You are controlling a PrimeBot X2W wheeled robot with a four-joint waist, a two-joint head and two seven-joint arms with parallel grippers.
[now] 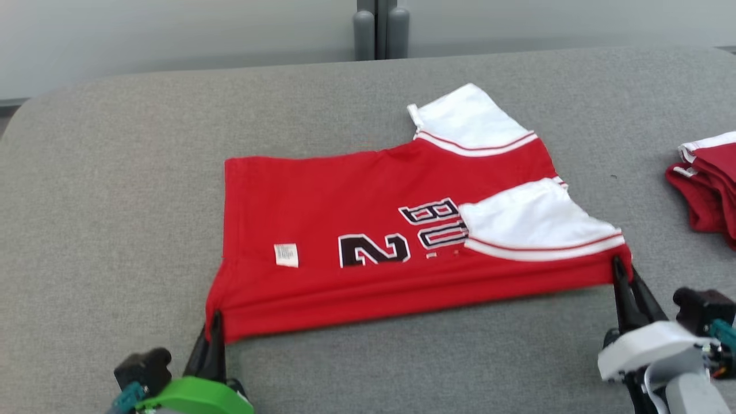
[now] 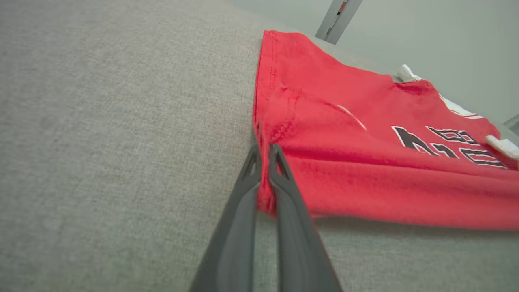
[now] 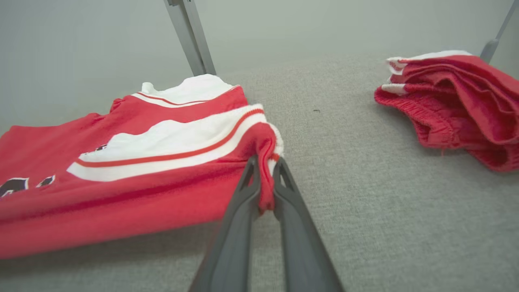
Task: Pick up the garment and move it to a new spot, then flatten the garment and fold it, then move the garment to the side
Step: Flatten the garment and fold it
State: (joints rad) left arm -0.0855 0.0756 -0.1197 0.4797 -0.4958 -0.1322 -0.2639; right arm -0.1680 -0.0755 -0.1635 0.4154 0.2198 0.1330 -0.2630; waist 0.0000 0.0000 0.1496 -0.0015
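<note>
The garment [image 1: 368,230] is a red jersey with white sleeves and black lettering, lying partly folded on the grey table [image 1: 115,172]. My left gripper [image 1: 214,322] is shut on its near left corner; in the left wrist view the dark fingers [image 2: 245,190] pinch the red hem of the garment [image 2: 365,154]. My right gripper [image 1: 620,269] is shut on the near right corner, and the right wrist view shows red cloth of the garment [image 3: 142,170] bunched between the fingers [image 3: 247,190]. The near edge hangs slightly lifted between the two grips.
A second red and white garment [image 1: 704,184] lies crumpled at the table's right edge, also seen as the crumpled pile [image 3: 458,105] in the right wrist view. Grey posts [image 1: 376,29] stand behind the table's far edge.
</note>
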